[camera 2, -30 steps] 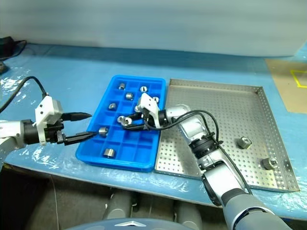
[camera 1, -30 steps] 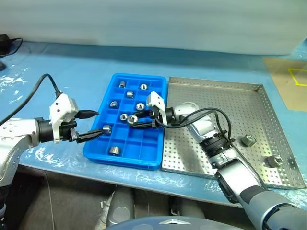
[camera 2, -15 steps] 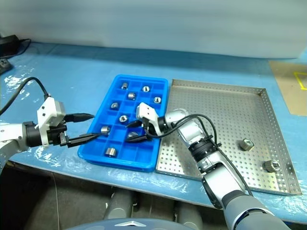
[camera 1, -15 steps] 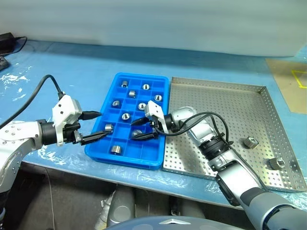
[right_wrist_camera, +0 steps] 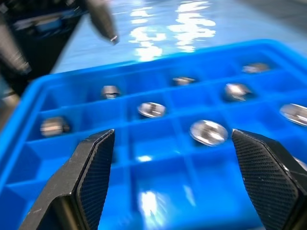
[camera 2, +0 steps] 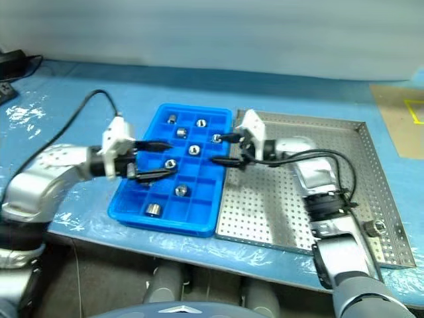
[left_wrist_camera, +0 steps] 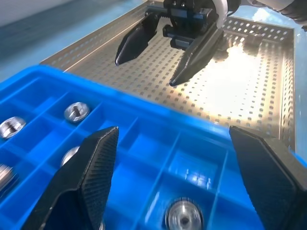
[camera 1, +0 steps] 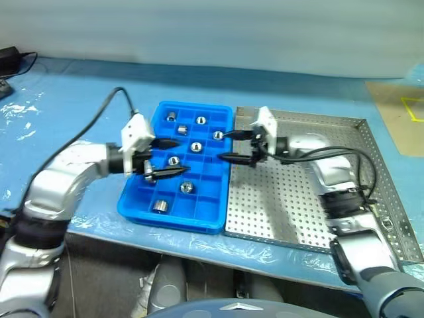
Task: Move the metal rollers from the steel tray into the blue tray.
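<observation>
Left gripper [camera 1: 163, 158] is hanging over the blue tray [camera 1: 132, 199], fingers spread, pinching nothing; rollers [camera 1: 173, 160] are sitting in compartments between and just beyond its tips. Right gripper [camera 1: 233, 146] is hovering at the seam between the blue tray and the steel tray [camera 1: 331, 132], fingers spread and empty, tips facing the left gripper. Left wrist view is showing the right gripper against the perforated floor, plus one roller [left_wrist_camera: 184, 216] just below its own fingers. Right wrist view is showing rollers [right_wrist_camera: 208, 131] ahead of its fingers, smeared by blur. The right arm is hiding part of the steel tray's floor, so any rollers there cannot be made out.
</observation>
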You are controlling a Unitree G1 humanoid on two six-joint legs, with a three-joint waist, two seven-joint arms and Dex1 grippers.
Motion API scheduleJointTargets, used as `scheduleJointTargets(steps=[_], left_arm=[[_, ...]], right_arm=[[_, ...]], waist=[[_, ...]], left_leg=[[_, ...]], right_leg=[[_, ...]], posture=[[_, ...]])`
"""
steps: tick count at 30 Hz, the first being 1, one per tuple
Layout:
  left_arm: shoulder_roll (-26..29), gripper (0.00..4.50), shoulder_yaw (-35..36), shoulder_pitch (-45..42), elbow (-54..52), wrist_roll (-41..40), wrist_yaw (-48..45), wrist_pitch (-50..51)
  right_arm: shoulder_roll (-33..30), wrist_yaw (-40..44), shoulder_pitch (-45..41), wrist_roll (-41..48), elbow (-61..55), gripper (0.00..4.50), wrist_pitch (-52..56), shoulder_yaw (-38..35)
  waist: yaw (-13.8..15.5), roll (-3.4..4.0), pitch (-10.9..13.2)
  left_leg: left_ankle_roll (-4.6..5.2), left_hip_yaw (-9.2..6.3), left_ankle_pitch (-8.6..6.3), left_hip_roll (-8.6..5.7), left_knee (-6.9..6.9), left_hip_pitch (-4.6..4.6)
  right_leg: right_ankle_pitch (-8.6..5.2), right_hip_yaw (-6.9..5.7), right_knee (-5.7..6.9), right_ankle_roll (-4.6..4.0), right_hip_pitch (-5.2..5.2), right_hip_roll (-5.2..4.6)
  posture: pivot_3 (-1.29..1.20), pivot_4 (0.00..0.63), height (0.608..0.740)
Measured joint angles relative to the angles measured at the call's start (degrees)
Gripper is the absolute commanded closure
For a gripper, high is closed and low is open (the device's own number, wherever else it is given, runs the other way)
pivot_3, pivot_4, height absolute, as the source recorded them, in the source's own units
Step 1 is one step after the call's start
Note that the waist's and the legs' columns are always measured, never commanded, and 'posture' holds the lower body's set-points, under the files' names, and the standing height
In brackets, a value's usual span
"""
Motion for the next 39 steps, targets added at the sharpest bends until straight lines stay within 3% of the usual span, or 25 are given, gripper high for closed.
scheduleJointTargets(steps=[6, 12, 16, 24, 30, 39], left_arm=[[-14.45, 0.59, -8.63, -13.21, 21.71, 8.00, -4.67, -11.88], [-25.81, 0.59, -11.86, -22.13, 40.66, 14.25, -7.38, -23.73], [-31.22, 0.59, -12.26, -25.46, 47.67, 15.32, -11.74, -27.58], [-32.31, 0.59, -12.19, -26.11, 49.12, 15.57, -19.31, -29.11], [-32.03, 0.59, -11.98, -25.38, 47.72, 15.72, -19.54, -28.68], [-29.40, 0.59, -11.14, -21.28, 42.20, 15.70, -18.72, -24.99]], right_arm=[[-7.96, -7.84, 12.04, 1.55, -8.98, 0.52, 4.48, -11.91], [-10.31, -15.31, 22.60, 3.47, -17.86, 0.52, 8.14, -23.66], [-10.20, -18.84, 31.27, 5.64, -25.76, 0.52, 11.16, -29.30], [-4.87, -25.44, 40.43, 6.32, -27.81, 0.52, 10.33, -32.19], [-2.20, -29.34, 39.92, 1.36, -15.06, 0.52, 1.51, -28.53], [-2.49, -29.17, 34.37, 0.36, -9.31, 0.52, -2.12, -25.27]], waist=[[-2.42, 0.00, -0.01], [-6.53, 0.02, -0.02], [-8.65, 0.09, -0.07], [-11.38, 0.12, -0.08], [-11.88, 0.15, -0.09], [-11.61, 0.16, -0.10]], left_leg=[[0.21, 0.06, -0.05, -0.11, 0.10, -0.09], [0.67, 0.05, -0.17, 0.01, 0.17, -0.07], [0.75, 0.08, -0.22, 0.01, 0.17, -0.02], [0.70, 0.06, -0.40, 0.00, 0.50, 0.06], [1.03, 0.06, -0.60, -0.04, 0.69, -0.05], [1.31, 0.07, -0.56, -0.02, 0.69, -0.10]], right_leg=[[0.04, 0.14, -0.15, 0.06, 0.02, 0.22], [0.04, 0.19, -0.23, 0.05, 0.03, 0.41], [0.03, 0.24, -0.27, 0.05, 0.06, 0.42], [0.08, 0.22, -0.27, 0.03, 0.27, 0.37], [0.09, 0.21, -0.40, 0.04, 0.36, 0.20], [0.10, 0.16, -0.45, 0.03, 0.36, 0.10]], posture=[[-0.31, 0.150, 0.740], [-0.48, 0.150, 0.740], [-0.55, 0.150, 0.740], [-0.57, 0.150, 0.740], [-0.52, 0.150, 0.740], [-0.45, 0.150, 0.740]])
